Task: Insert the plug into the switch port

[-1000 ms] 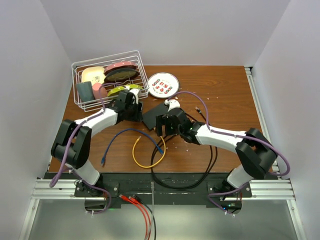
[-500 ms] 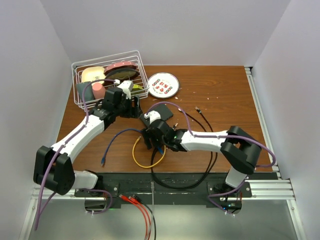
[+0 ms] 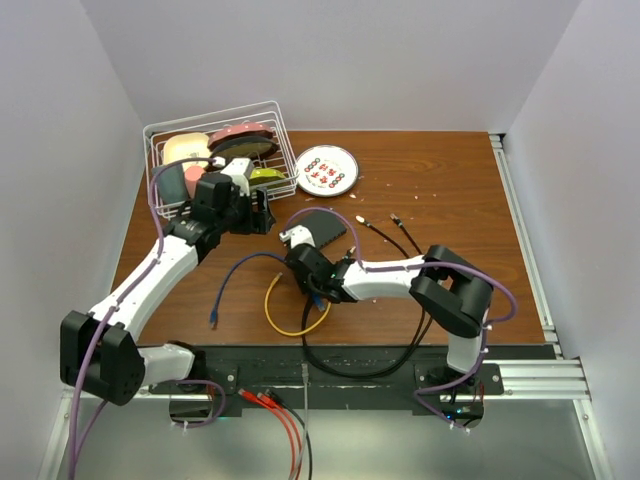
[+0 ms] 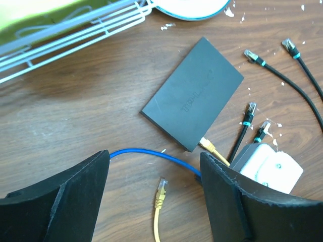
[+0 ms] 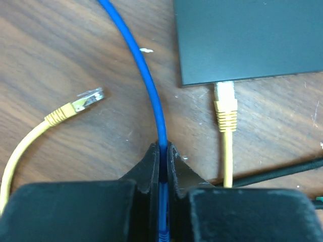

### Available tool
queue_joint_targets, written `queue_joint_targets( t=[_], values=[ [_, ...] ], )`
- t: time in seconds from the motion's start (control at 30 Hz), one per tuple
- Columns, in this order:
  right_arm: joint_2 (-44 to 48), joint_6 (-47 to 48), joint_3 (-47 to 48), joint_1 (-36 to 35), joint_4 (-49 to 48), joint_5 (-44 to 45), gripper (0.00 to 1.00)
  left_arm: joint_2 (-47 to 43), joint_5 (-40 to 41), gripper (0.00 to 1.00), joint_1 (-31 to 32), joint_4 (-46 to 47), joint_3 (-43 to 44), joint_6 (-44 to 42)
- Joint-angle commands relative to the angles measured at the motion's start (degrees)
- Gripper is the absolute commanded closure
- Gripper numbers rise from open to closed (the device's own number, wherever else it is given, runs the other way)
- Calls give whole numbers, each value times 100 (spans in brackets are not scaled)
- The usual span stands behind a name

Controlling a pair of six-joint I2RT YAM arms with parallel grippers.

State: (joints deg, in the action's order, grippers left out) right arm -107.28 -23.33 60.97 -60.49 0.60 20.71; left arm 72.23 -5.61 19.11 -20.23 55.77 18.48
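— On top of the switch, was there any name to read?
— Faint raised lettering ran across the lid, too dim to make out. The white plate beyond the switch bore red and black marks, also unreadable.
— And the grippers?
— The right gripper, just in front of the switch's near edge, was clamped on the blue cable. That cable's plug stuck out past the fingers on the near side and could not be made out clearly. The left gripper hung left of the switch, fingers spread with nothing between them.
— The switch port?
— Along that near edge, though the sockets were hidden from above. A yellow plug met the edge near one corner.
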Motion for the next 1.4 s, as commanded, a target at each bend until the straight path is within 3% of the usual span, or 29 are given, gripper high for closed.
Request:
queue_joint_targets(
  t=[0.0, 0.27, 0.4, 0.63, 0.93, 1.0, 1.13, 1.2, 1.23, 1.3, 1.37],
  values=[
    [224, 57, 249, -209, -34, 108, 100, -358, 121, 23, -127, -43, 57, 42],
    [2016, 13, -75, -227, -201, 161, 100, -631, 253, 22, -250, -60, 4, 103],
    [3097, -48, -375, -226, 220, 932, 100, -605, 183, 22, -250, 19, -66, 112],
    [4417, -794, -911, -34, 2274, 2225, 100, -490, -45, 23, -250, 220, -171, 129],
    [5525, -2736, -1922, 143, 4271, 2552, 100, -402, -230, 23, -250, 362, -303, 138],
    [5552, -3070, -1879, 143, 4614, 2596, 94, -402, -283, 23, -250, 414, -347, 147],
    [5385, -3204, -1624, 143, 4959, 2807, 60, -341, -441, 23, -241, 528, -435, 121],
    [5359, -2968, -1501, 143, 4793, 2763, 44, -279, -555, 24, -242, 625, -531, 121],
    [5358, -2836, -1474, 143, 4661, 2693, 43, -253, -625, 25, -241, 686, -593, 129],
    [5350, -2599, -1430, 143, 4380, 2631, 21, -200, -915, 27, -224, 861, -891, 217],
    [5332, -2327, -1421, 143, 4055, 2465, 13, -244, -1396, 31, -119, 1476, -1416, 366]
  ],
)
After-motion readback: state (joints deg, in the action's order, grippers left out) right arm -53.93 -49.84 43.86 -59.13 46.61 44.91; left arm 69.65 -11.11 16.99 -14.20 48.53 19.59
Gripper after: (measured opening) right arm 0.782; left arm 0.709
